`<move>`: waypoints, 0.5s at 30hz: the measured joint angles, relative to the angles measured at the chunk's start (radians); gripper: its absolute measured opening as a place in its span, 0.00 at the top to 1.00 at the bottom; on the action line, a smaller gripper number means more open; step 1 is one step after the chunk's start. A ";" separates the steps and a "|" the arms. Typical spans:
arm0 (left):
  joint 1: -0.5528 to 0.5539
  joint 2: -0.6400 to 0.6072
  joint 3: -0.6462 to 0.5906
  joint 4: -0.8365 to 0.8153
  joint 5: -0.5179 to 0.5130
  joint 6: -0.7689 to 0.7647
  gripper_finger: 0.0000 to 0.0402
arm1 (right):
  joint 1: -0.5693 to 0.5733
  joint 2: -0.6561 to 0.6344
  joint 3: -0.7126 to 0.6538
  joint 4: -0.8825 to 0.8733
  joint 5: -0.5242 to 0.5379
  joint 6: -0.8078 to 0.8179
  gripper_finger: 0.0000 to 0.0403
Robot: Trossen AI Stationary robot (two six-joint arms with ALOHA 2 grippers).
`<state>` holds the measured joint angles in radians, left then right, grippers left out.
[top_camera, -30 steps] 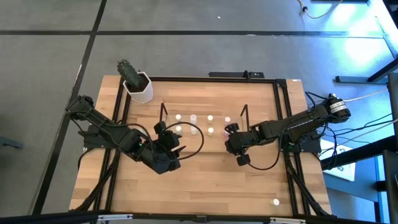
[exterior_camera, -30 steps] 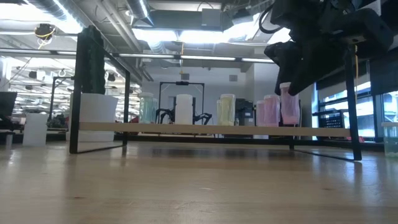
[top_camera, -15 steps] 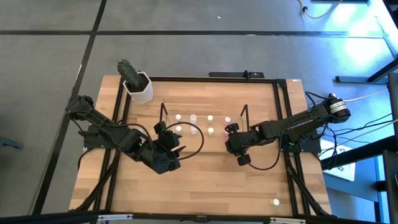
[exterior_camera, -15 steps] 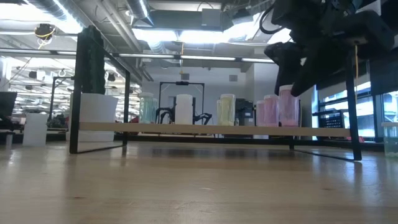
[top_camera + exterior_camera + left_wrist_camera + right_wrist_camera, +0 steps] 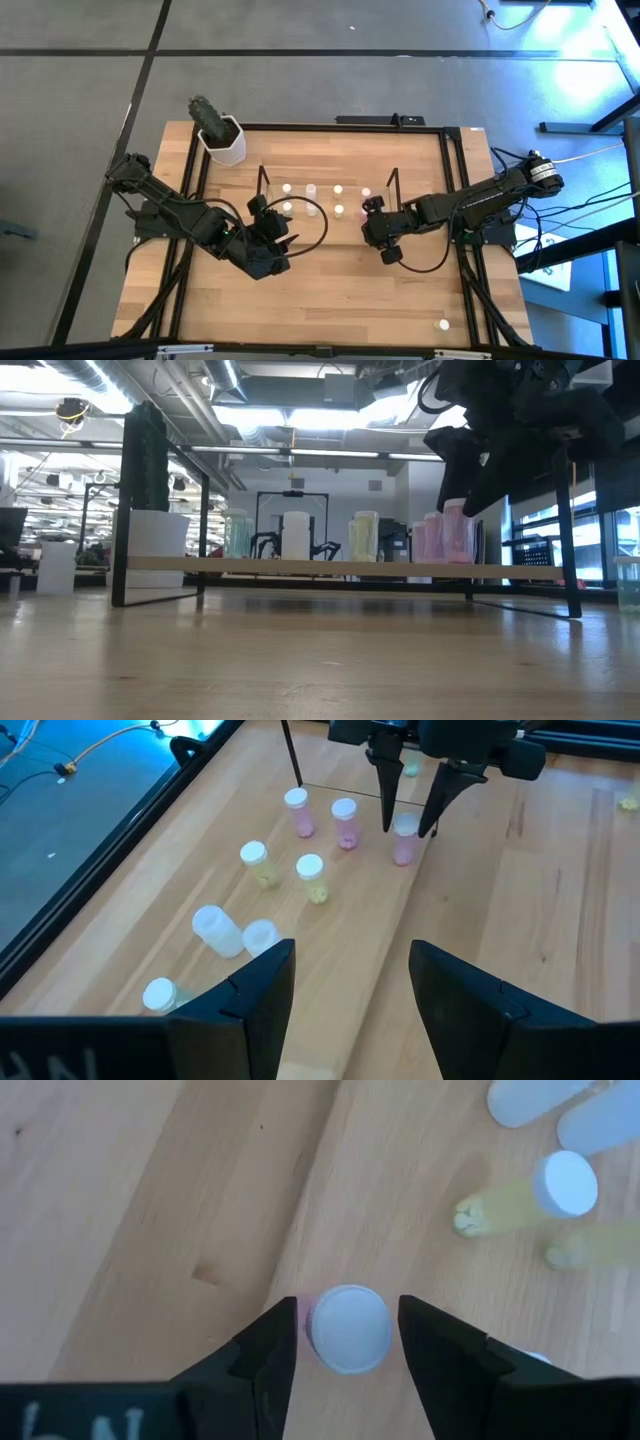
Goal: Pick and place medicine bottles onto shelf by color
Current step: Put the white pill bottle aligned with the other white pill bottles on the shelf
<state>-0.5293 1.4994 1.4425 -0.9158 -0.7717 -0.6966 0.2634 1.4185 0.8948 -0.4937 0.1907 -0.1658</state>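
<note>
The wooden shelf (image 5: 325, 200) with dark wire ends stands mid-table. Several small bottles stand on it in a row by tint: greenish (image 5: 160, 992), white (image 5: 215, 930), yellowish (image 5: 254, 860), pink (image 5: 297, 810). My right gripper (image 5: 348, 1350) is over the shelf's right end and open. Its fingers stand on either side of a white-capped pink bottle (image 5: 348, 1328), with a narrow gap on each side. That bottle (image 5: 404, 838) stands upright on the shelf, seen also in the low view (image 5: 455, 532). My left gripper (image 5: 350, 1010) is open and empty beside the shelf's left end (image 5: 268, 225).
A white hexagonal plant pot (image 5: 222, 140) stands at the table's far left corner. One loose bottle (image 5: 444, 324) lies near the table's near right corner. A dark frame (image 5: 455, 180) runs around the table top. The near half of the table shows bare wood.
The pink bottle under my right gripper stood slightly tilted a second ago. It has shifted a little toward the other pink bottles and now stands upright on the shelf. My left arm has kept still.
</note>
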 joint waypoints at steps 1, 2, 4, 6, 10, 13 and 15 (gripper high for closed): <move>0.000 0.000 0.000 -0.002 0.000 0.000 0.52 | 0.000 0.000 0.000 0.000 0.000 0.000 0.56; 0.000 0.000 0.000 -0.006 0.000 0.000 0.52 | 0.000 0.000 0.000 0.000 0.000 0.000 0.56; 0.000 0.000 0.000 -0.017 0.004 0.000 0.52 | 0.000 0.000 0.000 0.000 0.000 0.000 0.56; 0.000 0.000 0.000 -0.021 0.007 0.000 0.52 | 0.000 0.000 0.003 -0.004 0.000 0.004 0.56; 0.000 0.000 0.000 -0.021 0.007 0.000 0.52 | 0.000 0.000 0.028 -0.031 0.000 0.007 0.56; 0.000 0.000 0.000 -0.021 0.007 0.000 0.52 | 0.000 0.000 0.051 -0.056 0.000 0.009 0.56; 0.000 0.000 0.000 -0.020 0.007 0.000 0.52 | 0.000 0.000 0.064 -0.065 0.000 0.025 0.56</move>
<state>-0.5293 1.4994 1.4425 -0.9360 -0.7643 -0.6969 0.2634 1.4185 0.9590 -0.5586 0.1909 -0.1405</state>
